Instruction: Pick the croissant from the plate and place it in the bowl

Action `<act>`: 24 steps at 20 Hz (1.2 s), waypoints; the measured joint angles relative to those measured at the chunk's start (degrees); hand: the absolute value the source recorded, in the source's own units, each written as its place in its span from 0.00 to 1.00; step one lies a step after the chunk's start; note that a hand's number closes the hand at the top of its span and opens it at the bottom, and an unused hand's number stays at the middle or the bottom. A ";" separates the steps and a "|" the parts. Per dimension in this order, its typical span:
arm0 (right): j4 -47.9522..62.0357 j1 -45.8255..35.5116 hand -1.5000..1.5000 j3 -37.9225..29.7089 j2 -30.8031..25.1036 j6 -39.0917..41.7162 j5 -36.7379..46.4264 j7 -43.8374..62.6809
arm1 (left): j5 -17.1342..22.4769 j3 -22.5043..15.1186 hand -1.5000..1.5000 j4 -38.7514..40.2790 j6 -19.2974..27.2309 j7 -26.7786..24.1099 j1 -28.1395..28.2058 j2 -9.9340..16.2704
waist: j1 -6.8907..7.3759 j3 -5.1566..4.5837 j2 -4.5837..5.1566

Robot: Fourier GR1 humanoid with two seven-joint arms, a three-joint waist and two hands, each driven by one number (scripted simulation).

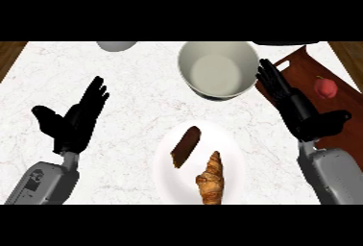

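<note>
**Croissant waits on its plate as both hands hang open above the counter**

The croissant (211, 178) lies at the near right of the white plate (164, 168), long axis running near to far, its narrow tip pointing away from the robot. Just to its left on the same plate sits a dark brown pastry bar (186, 146), tilted, its near end close to the croissant's far tip.

The right hand (291, 98) is open, fingers straight and pointing far, over the left edge of a reddish-brown cutting board (340, 139) and well right of the plate. The left hand (74, 117) is likewise open with fingers spread, at the left of the marble counter (127, 86), holding nothing.

The pick appears not yet begun. The right hand looks better placed: it would need to come near and left, then close across the croissant's thick middle rather than its thin tips. Approaching from the right side should keep the fingers off the bar.

The target bowl (186, 67), pale with a wide mouth, stands far of the plate, close to the right hand's fingertips, and looks to hold nothing. A red fruit (325, 87) rests on the board. Part of a grey rounded object (117, 45) shows at the far edge.
</note>
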 measured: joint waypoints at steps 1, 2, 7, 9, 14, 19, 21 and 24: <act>-0.98 1.00 1.00 0.68 0.53 -1.36 1.20 0.83 | -0.80 -0.21 0.50 -0.39 0.29 0.00 -0.11 -0.06 | 0.32 -0.15 0.21; -2.07 1.76 1.00 2.44 1.32 -3.48 3.37 2.74 | -1.24 -0.36 0.50 -1.04 0.51 0.24 -0.19 0.08 | 0.58 -0.28 0.31; -1.32 5.34 1.00 12.30 1.32 -12.36 17.86 13.62 | -4.32 -1.12 0.50 -1.95 1.95 -1.47 0.34 0.71 | 1.17 -1.38 0.09; -1.08 6.23 0.00 12.34 -0.20 -18.62 24.69 15.58 | -4.72 -1.15 0.50 -1.78 2.49 -1.62 1.16 0.74 | -0.18 -1.47 -0.44; -6.20 12.39 0.00 16.86 7.65 -37.24 38.07 15.82 | -5.74 -1.51 0.50 -1.99 3.70 -2.92 3.09 0.10 | -1.31 -1.09 -0.55; -10.44 18.69 0.00 24.85 14.08 -48.73 56.85 19.48 | -6.65 -2.19 0.50 -3.02 4.48 -3.39 4.00 -0.60 | -0.96 -1.06 -0.24; -11.83 20.12 0.00 25.83 15.98 -49.16 64.94 23.81 | -6.98 -2.29 0.50 -3.56 4.84 -3.26 4.15 -0.69 | -0.86 -1.09 -0.12; -14.40 22.84 0.00 26.55 17.57 -47.23 75.51 31.53 | -7.65 -2.81 0.50 -4.01 5.31 -3.26 4.60 -1.07 | -0.90 -1.11 0.03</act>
